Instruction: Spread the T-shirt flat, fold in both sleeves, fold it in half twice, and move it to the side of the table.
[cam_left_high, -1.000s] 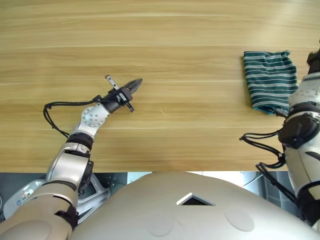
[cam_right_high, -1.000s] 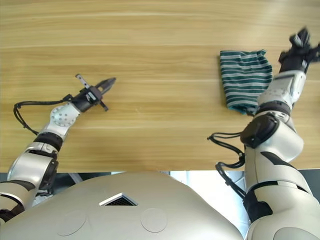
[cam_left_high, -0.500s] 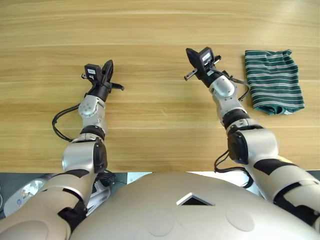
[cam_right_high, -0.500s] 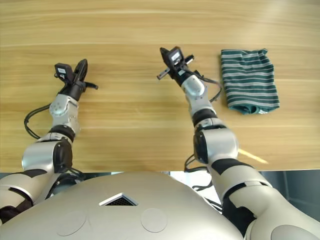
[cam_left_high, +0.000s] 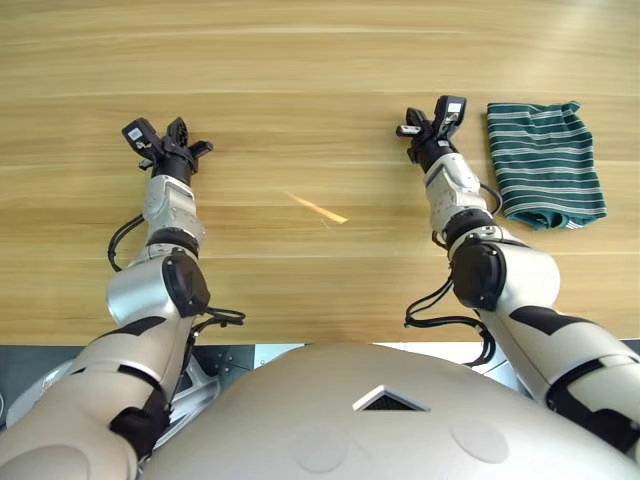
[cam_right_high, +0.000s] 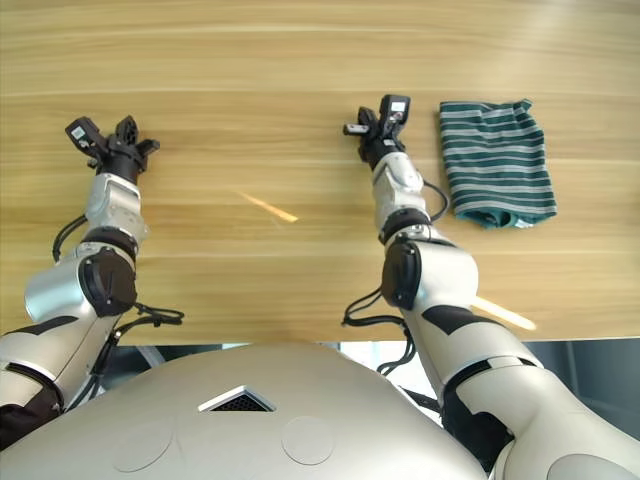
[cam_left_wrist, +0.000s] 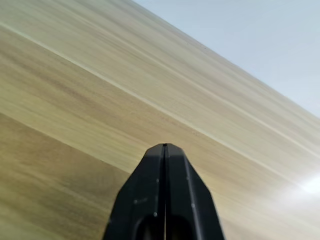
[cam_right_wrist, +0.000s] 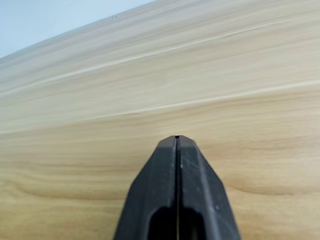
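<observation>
Head stereo looks down; wrist cameras skim the table.

Light glint on wood tabletop; dark floor below nr edge; pale wall beyond far edge.

A light wooden table with long horizontal grain spans the frame. At the upper right lies a folded dark green T-shirt with thin white stripes, a compact rectangle with its lower edge slightly rumpled. The black right gripper sits just left of it, near but apart from the cloth, over bare wood in the upper middle. The black left gripper is at the upper left, well apart from the shirt. A short bright streak of reflected light crosses the wood between the two arms.
</observation>
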